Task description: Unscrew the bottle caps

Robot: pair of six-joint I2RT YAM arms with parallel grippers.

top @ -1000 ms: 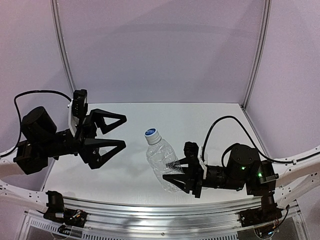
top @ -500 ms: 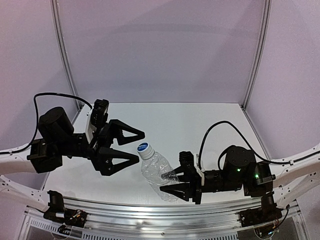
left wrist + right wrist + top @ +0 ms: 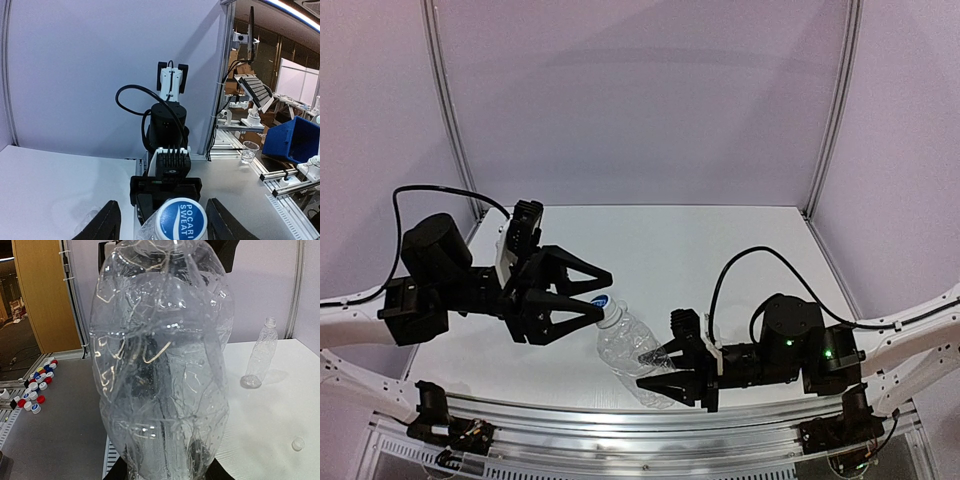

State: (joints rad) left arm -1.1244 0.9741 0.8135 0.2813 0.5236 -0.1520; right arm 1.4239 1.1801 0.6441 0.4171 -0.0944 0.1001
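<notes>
Gripping the clear crinkled bottle (image 3: 620, 340) by its body at the worktop's (image 3: 720, 240) 6 o'clock, the right gripper (image 3: 655, 368) is clenched on it. The cap (image 3: 603, 302) points toward 10 o'clock. The left gripper (image 3: 606, 296) straddles the cap, fingers (image 3: 107, 222) either side with gaps showing, not clamped.

A bottle (image 3: 628, 348) is sitting tilted near the front edge of the table (image 3: 720, 240). Its cap (image 3: 603, 301) is pointing left, between the fingers of my left gripper (image 3: 604, 296); my right gripper (image 3: 658, 372) is sitting around its body, on the right. Beyond, a second bottle (image 3: 260, 360) is standing.
</notes>
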